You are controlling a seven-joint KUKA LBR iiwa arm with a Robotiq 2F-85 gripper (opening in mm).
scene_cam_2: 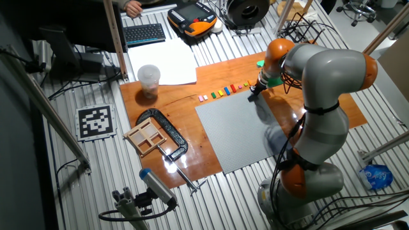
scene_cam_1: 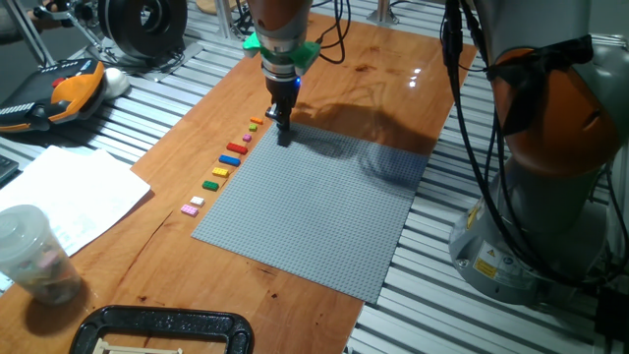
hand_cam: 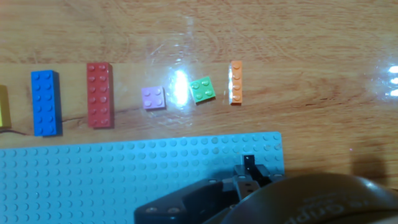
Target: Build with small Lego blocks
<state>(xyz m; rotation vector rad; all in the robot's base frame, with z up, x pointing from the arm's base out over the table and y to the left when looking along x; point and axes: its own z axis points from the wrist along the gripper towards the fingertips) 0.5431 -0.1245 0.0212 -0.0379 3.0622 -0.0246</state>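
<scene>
The claw [scene_cam_1: 284,132], pinching a small black block [hand_cam: 249,163], stands over the corner of the grey baseplate [scene_cam_1: 314,211], beside the row of small Lego blocks [scene_cam_1: 228,161] on the wooden surface [scene_cam_1: 383,79].

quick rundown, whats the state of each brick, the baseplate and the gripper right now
gripper: down at the baseplate's corner, nearly shut
baseplate: flat on the table
orange brick: loose on the wood
green brick: loose, slightly skewed
pink brick: loose
red brick: loose
blue brick: loose
</scene>
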